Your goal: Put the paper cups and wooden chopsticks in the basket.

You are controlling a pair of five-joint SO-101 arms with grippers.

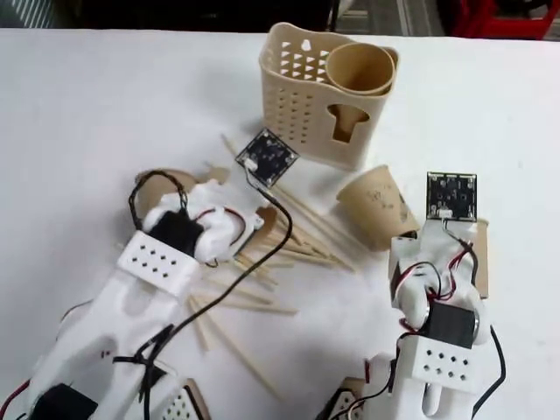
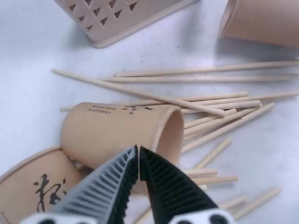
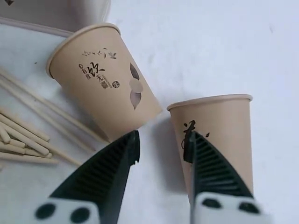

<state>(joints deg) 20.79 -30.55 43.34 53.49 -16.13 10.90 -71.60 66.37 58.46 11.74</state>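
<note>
On the white table (image 1: 105, 105), two grippers hang over spilled cups and sticks, with the basket beyond.
Nearest, the left gripper (image 2: 138, 150) is pinched tip to tip just above a toppled paper cup (image 2: 112, 128) among the wooden chopsticks (image 2: 201, 99). The right gripper (image 3: 161, 142) gapes wide, one finger in front of a second cup (image 3: 224, 116), with a third cup (image 3: 93, 84) lying just past it. Farthest off, the basket (image 1: 302, 96) holds a nested cup (image 1: 360, 66).

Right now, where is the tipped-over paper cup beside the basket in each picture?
High view: the tipped cup lies on its side next to the basket.
Left wrist view: the tipped cup is beyond the chopsticks, near the basket's corner.
Right wrist view: the tipped cup is just ahead of the right gripper.
Shared landmark: the chopsticks beside it.
</note>
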